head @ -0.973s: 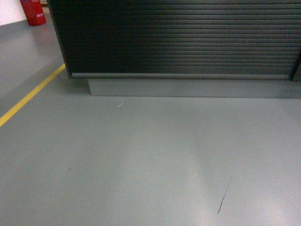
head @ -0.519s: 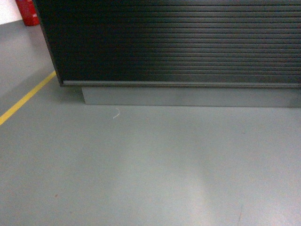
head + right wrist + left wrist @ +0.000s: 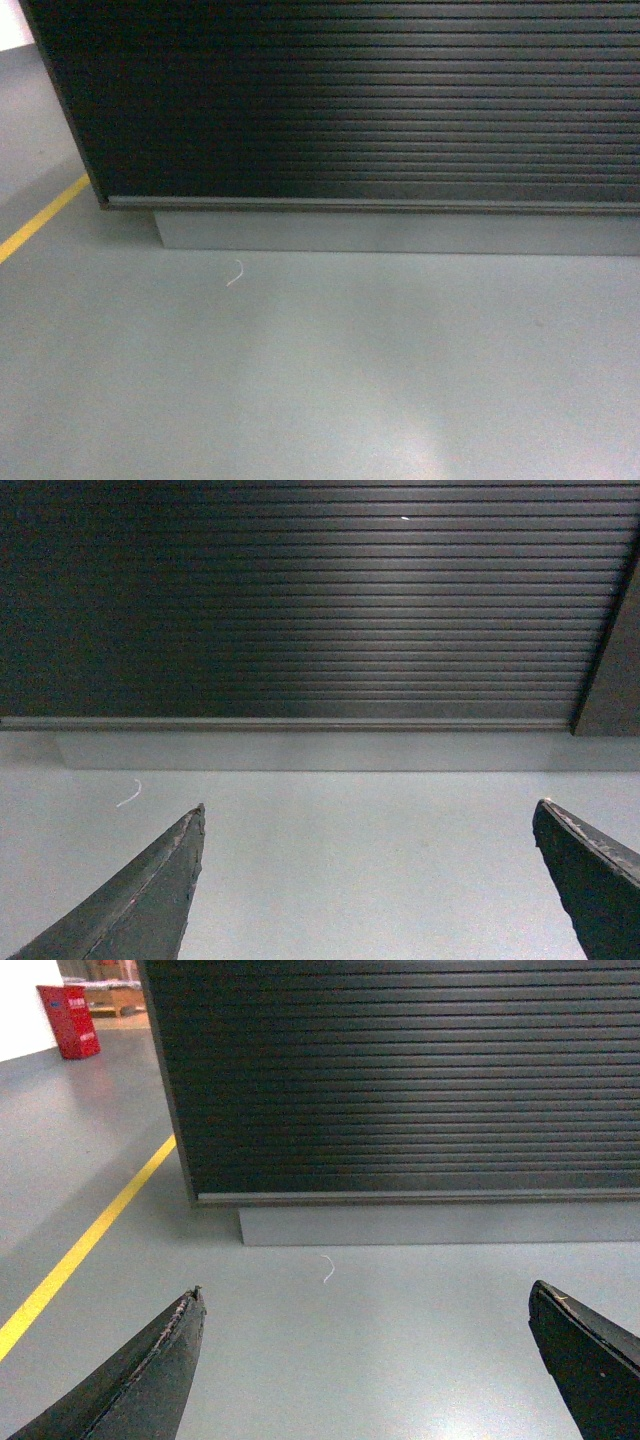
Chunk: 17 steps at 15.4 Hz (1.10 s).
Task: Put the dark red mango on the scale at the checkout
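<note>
Checkout (image 3: 380, 100) ribbed front fills far view. Left gripper (image 3: 365, 1360) and right gripper (image 3: 368, 880) spread wide, apparently holding nothing.

— The checkout (image 3: 380, 100) runs off the top and right of the head view; only its ribbed front shows, the top's out of sight

— Same from both wrists. And the left gripper (image 3: 365, 1305)?

— Just two dark fingertips (image 3: 150, 1370), the rest cut off by the bottom edge. Right gripper (image 3: 370, 825) likewise

— That red thing (image 3: 68, 1020) far left?

— Too small and soft to tell
</note>
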Available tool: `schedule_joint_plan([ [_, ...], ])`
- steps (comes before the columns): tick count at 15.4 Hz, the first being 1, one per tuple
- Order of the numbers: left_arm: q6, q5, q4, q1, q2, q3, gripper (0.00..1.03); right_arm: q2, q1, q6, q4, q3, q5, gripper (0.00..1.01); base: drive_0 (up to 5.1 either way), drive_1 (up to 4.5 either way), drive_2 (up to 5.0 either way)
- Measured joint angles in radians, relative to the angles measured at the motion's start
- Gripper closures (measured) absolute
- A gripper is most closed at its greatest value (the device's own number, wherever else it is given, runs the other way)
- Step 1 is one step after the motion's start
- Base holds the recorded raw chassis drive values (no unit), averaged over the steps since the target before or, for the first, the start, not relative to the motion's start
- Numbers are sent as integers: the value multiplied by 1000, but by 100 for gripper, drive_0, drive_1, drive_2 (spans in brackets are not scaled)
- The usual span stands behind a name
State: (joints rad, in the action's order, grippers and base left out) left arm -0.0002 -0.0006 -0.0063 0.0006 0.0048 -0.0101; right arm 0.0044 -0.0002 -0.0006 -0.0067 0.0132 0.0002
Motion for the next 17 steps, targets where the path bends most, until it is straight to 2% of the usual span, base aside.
schedule_joint_plan([
  [17,0,0,0,0,0,0,5,0,0,0,0,0,-1,3,2,338,-333],
])
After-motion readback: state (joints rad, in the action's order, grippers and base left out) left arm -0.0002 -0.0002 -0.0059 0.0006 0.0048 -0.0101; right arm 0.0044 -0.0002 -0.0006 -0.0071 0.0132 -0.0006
